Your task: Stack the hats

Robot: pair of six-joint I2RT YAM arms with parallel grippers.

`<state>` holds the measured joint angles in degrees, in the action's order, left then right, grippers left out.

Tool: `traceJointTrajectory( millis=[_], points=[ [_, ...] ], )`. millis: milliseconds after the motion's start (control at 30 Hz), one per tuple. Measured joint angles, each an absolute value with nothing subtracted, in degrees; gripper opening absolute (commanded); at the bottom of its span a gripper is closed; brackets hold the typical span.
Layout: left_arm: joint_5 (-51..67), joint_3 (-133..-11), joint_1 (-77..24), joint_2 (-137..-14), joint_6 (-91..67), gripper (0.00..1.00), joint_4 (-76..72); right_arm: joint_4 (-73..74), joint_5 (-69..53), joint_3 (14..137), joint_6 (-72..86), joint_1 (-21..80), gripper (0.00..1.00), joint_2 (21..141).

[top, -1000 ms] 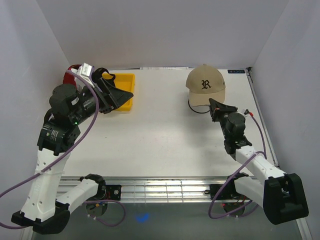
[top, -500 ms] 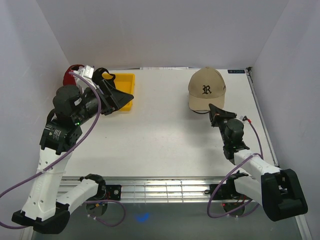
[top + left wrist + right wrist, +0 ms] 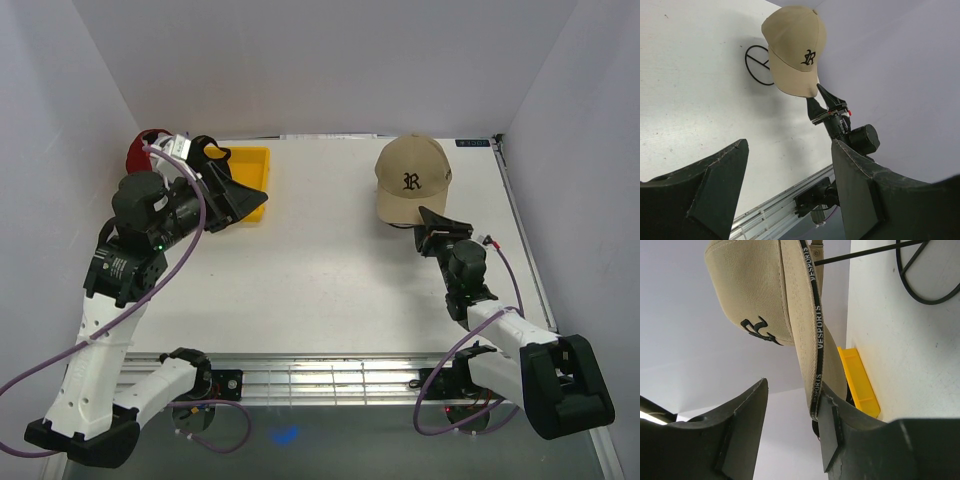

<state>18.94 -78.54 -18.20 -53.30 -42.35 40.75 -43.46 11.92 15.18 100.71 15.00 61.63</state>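
A tan hat (image 3: 412, 180) with a dark embroidered letter sits on a black wire stand (image 3: 757, 65) at the back right of the table. My right gripper (image 3: 440, 222) is just in front of its brim and open. In the right wrist view the brim's edge (image 3: 815, 340) rests against one finger (image 3: 827, 425), and the other finger stands well apart. A dark red hat (image 3: 140, 150) shows at the far back left, mostly hidden behind my left arm. My left gripper (image 3: 252, 198) hangs open and empty over the yellow tray (image 3: 252, 165).
The yellow tray stands at the back left, also visible as a yellow edge (image 3: 857, 380) in the right wrist view. White walls enclose the table on three sides. An aluminium rail (image 3: 320, 375) runs along the near edge between the arm bases.
My right gripper has gone from shut on the tan hat's brim to open. The hat barely shifted and now sits still on the stand. The left arm barely moved.
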Motion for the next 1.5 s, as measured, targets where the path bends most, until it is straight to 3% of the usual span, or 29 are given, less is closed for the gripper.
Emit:
traceJointTrajectory(
  millis=[433,1067,1267,1500],
  points=[
    [18.5,-77.8,-18.2,-52.9,-42.2,0.77,40.7,-32.8,10.3,15.7,100.9,14.0,0.65,59.9],
    [17.6,-75.5,-18.2,-52.3,-42.3,0.77,40.7,-22.0,7.1,16.4,97.8,12.4,0.69,58.4],
    [13.1,-76.0,-18.2,-53.2,-41.3,0.77,41.5,-15.0,5.7,21.4,88.8,12.3,0.70,56.4],
    [0.3,-78.0,-18.2,-59.3,-39.9,0.76,44.6,-7.0,0.7,30.2,70.8,14.5,0.69,56.4]
  ],
)
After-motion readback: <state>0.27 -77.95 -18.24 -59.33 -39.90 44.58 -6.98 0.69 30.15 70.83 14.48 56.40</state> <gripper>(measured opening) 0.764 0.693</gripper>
